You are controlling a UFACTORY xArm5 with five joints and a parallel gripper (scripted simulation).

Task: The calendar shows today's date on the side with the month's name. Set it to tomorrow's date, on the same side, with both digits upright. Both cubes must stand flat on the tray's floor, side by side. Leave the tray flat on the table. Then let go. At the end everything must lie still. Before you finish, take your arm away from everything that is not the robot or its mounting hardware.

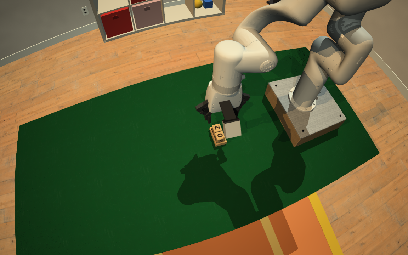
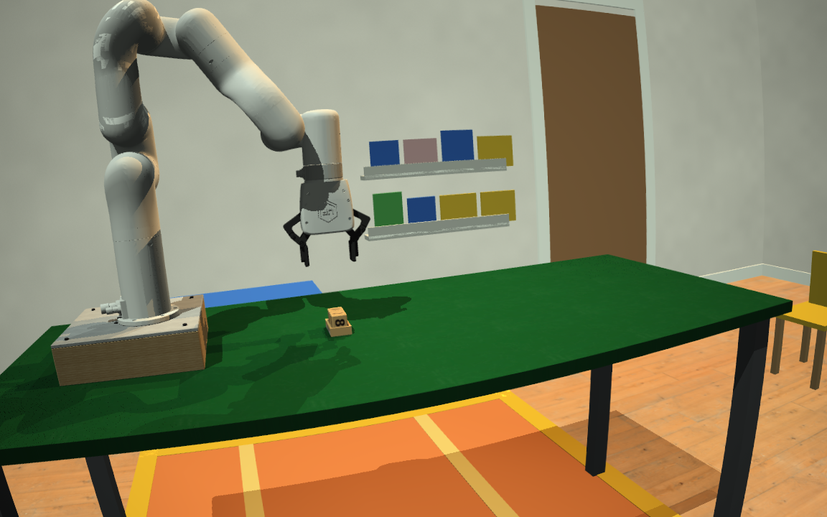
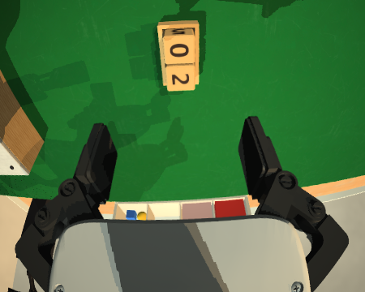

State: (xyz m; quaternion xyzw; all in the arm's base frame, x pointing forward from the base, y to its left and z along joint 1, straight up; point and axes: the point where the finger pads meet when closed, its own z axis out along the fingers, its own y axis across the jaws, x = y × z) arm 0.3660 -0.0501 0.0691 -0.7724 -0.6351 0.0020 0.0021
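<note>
From the top, you see the green table (image 1: 110, 164) (image 2: 500, 321) (image 3: 272, 81) on a wooden floor, a cubby shelf (image 1: 163, 14) beyond its far edge. The tray (image 1: 220, 144) (image 2: 339, 332) (image 3: 196, 57), your landmark, lies on the table holding two cubes, their tops reading 0 and 2. From the exterior, your gripper (image 1: 222, 122) (image 2: 329, 262) (image 3: 176, 135) hangs above the tray, fingers spread, gripping nothing; a yellow chair (image 2: 818, 314) stands well apart from the tray, beyond the table. In the wrist view, the tray lies ahead of the fingertips.

Perhaps a toy shelf (image 1: 164, 12) (image 3: 148, 211), pale walls.
</note>
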